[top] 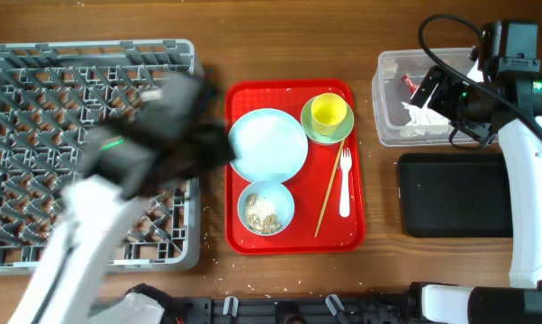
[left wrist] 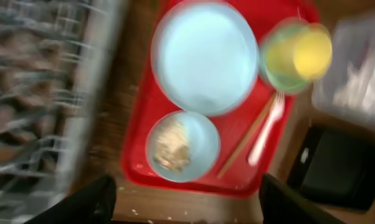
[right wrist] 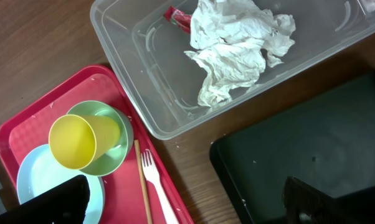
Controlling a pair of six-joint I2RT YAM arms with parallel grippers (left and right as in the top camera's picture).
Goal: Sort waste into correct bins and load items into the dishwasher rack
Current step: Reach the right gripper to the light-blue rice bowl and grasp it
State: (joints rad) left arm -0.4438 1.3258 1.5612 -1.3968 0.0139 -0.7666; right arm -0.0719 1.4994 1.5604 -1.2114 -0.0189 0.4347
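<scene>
Left arm (top: 100, 211) angled inward; left fingers (left wrist: 94, 199) spread, empty. Right arm (top: 523, 189) extended, wrist turned inward; right fingers (right wrist: 318, 202) parted, empty.

A red tray (top: 338, 236) at centre holds a plate (top: 269, 144), a bowl (top: 266, 208) of crumbs (top: 264, 213), a cup (top: 329, 112) on a saucer (top: 309, 129), chopsticks (top: 328, 189) and a fork (top: 345, 184). The rack (top: 37, 90) fills the left. At right, a tub (top: 381, 99) holding a napkin (top: 417, 113) sits above a black tray (top: 451, 193).

I see my left arm (top: 118, 171) only as a blur over the rack (top: 73, 45), hiding the plate's (top: 269, 144) left rim.
</scene>
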